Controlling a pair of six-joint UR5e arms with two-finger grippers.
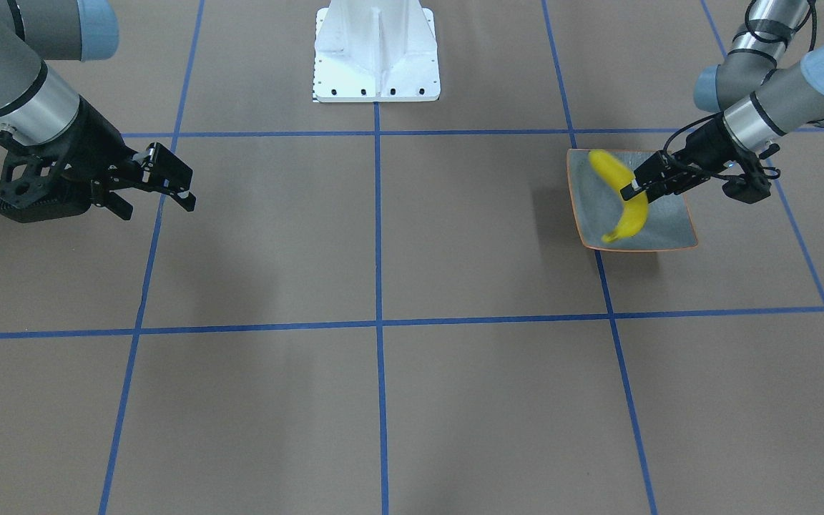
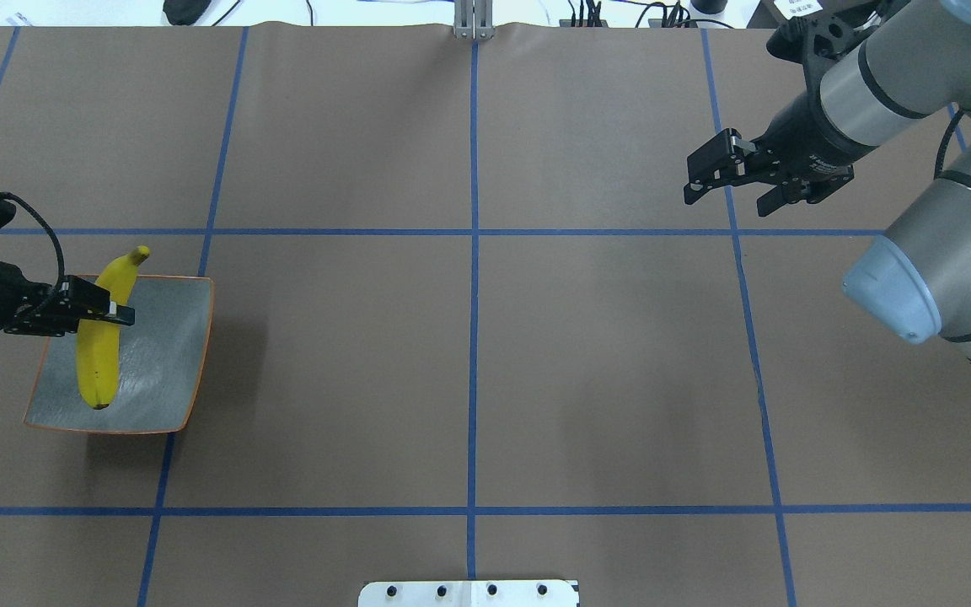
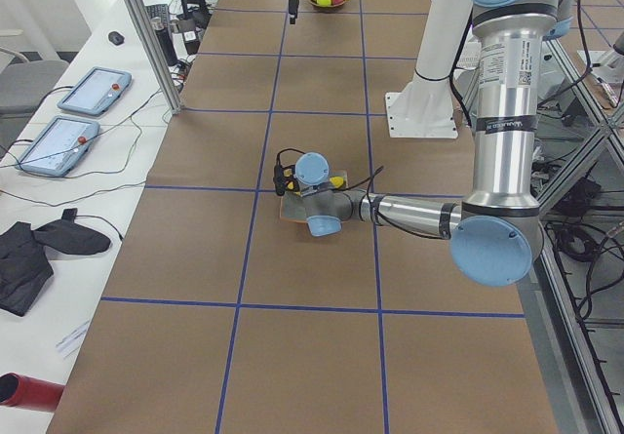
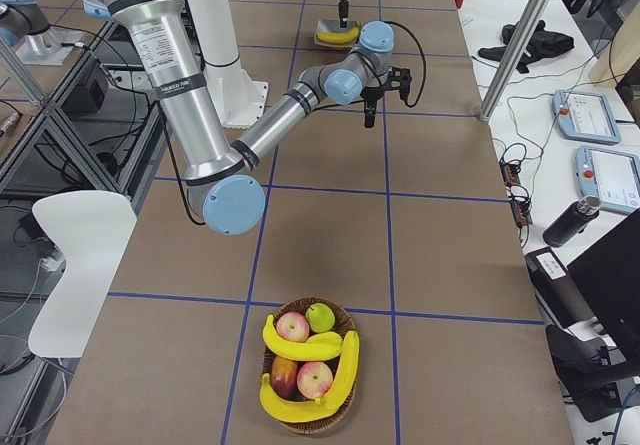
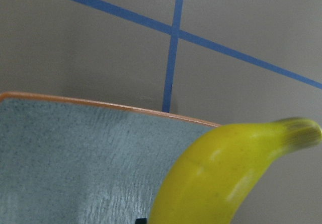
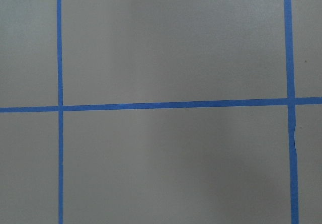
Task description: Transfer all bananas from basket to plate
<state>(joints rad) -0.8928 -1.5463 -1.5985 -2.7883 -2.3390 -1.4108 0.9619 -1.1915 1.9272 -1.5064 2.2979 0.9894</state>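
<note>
Yellow banana [image 2: 98, 358] is being let go at its middle by your left gripper [image 2: 119, 314]. It lies along the plate [image 2: 167, 354], its stem reaching past the rim on the side away from the robot. You cannot tell whether it touches the dish. Your right gripper [image 2: 734, 192] hangs well apart over the table [image 2: 469, 371], jaws spread, with nothing between them. At the table's right end you see the basket [image 4: 345, 317] holding three bananas [image 4: 300, 347] among other fruit [image 4: 315, 377].
</note>
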